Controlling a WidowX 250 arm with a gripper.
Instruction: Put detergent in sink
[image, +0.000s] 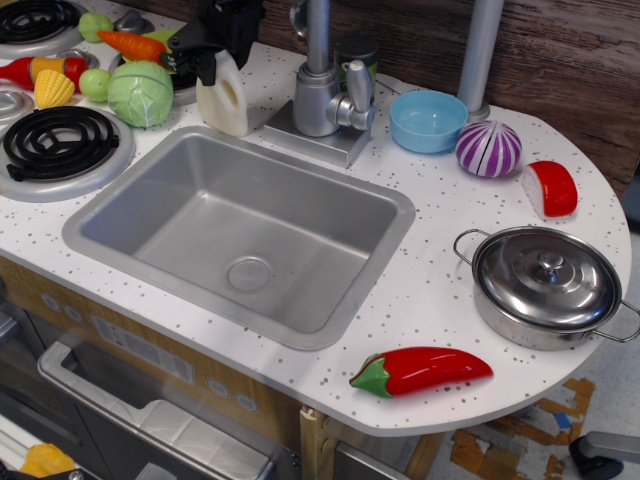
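Detergent (224, 97): upright, directly beneath gripper (212, 62), beside sink (150, 190) rim; finger closure on neck unclear.

I can read no text anywhere here. The detergent (224, 98) in front of me shows no label.

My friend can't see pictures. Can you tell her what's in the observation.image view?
A black robot gripper sits over the top of a cream-white plastic detergent bottle standing behind an empty grey metal sink on a speckled white toy counter. A green toy cabbage sits left; a lidded steel pot right.
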